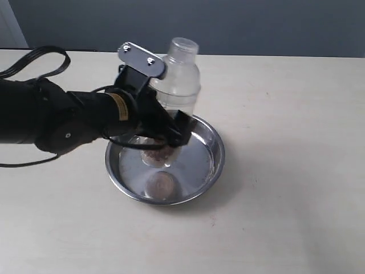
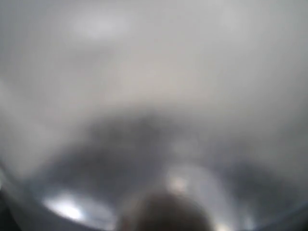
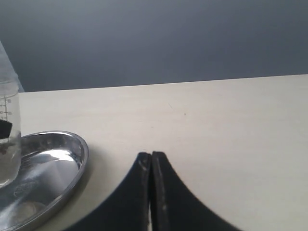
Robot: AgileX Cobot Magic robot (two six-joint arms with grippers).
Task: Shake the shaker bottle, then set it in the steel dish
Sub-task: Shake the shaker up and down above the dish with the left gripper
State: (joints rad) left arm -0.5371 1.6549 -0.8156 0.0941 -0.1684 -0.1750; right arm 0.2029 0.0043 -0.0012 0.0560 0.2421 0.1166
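The clear shaker bottle (image 1: 177,77) is held in the air above the steel dish (image 1: 205,165), brown granules showing at its base. My left gripper (image 1: 165,134) is shut around the bottle's lower body, reaching in from the left. The left wrist view is a grey blur: the dish (image 2: 67,207) glints below and the bottle's brown contents (image 2: 166,214) loom very close. In the right wrist view my right gripper (image 3: 151,156) is shut with nothing in it, raised over the bare table beside the dish (image 3: 72,159), with the bottle (image 3: 8,139) at the frame's edge.
A beige table (image 1: 285,171) carries everything, with a dark grey wall (image 1: 256,23) behind its far edge. A black cable (image 1: 34,60) loops off my left arm at the back left.
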